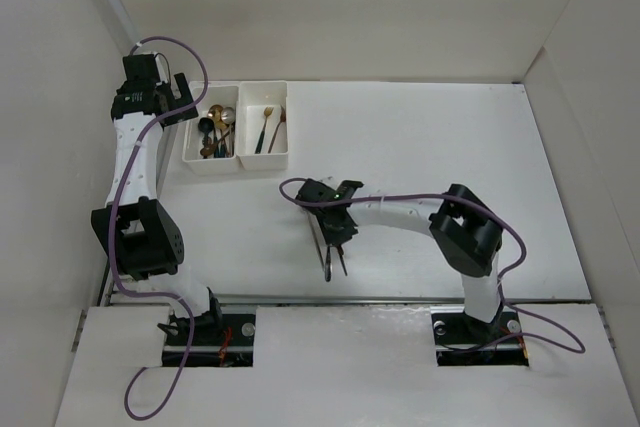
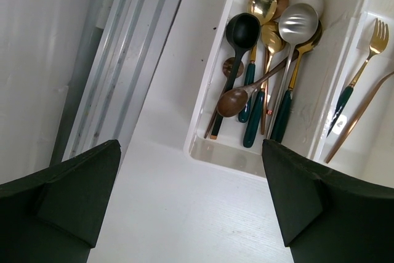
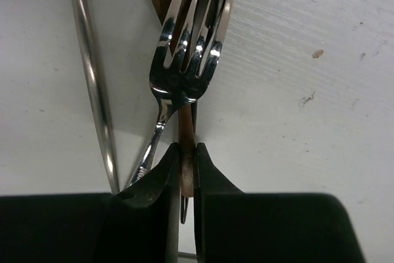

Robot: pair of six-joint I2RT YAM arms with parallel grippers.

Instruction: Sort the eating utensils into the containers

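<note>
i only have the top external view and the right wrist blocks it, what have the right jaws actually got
Observer: In the right wrist view, the right jaws are closed on a slim copper handle.
Operator: anything else tangled in there
Observer: Yes, a silver fork overlaps that handle just ahead of the jaws.
Operator: ok and the left jaws, carrying anything
Observer: No. The left jaws stand wide open with nothing between them, just short of the bin that holds the spoons.
</note>
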